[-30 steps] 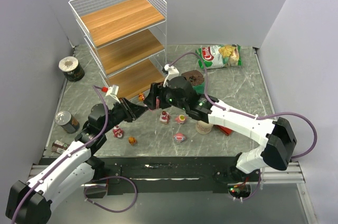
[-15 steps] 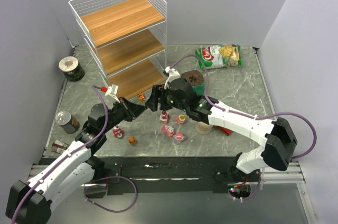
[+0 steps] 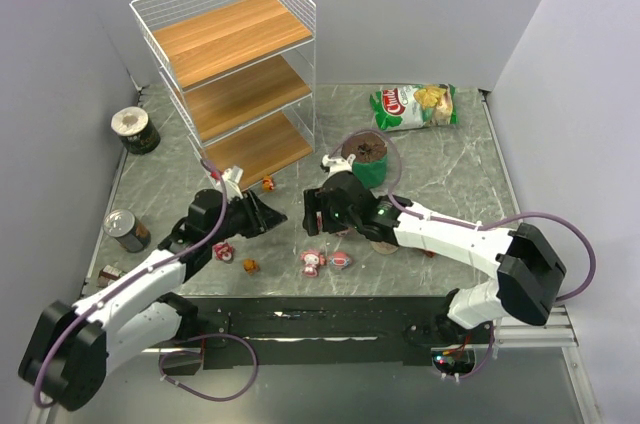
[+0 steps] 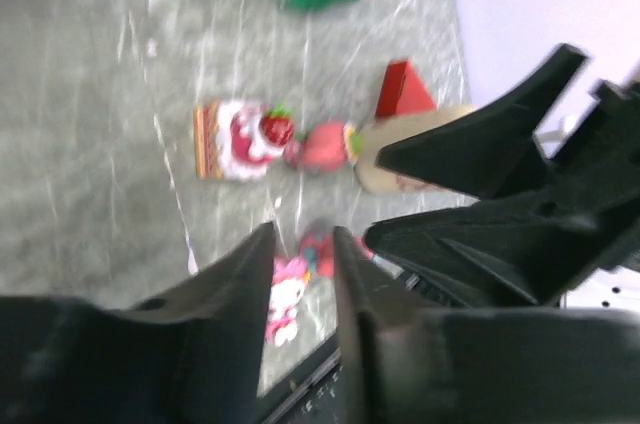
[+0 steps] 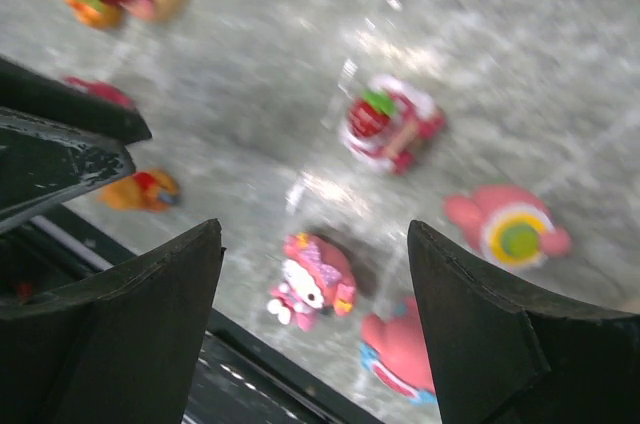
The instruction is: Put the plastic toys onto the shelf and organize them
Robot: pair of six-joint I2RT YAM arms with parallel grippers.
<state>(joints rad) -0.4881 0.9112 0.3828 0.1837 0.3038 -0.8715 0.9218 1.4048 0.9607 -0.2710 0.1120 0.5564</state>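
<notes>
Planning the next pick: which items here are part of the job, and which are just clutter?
Job items:
- plastic toys, scattered on the table
- shelf, all tiers bare

Clutter:
- chip bag
- green cup
- tin cans at the left edge
</notes>
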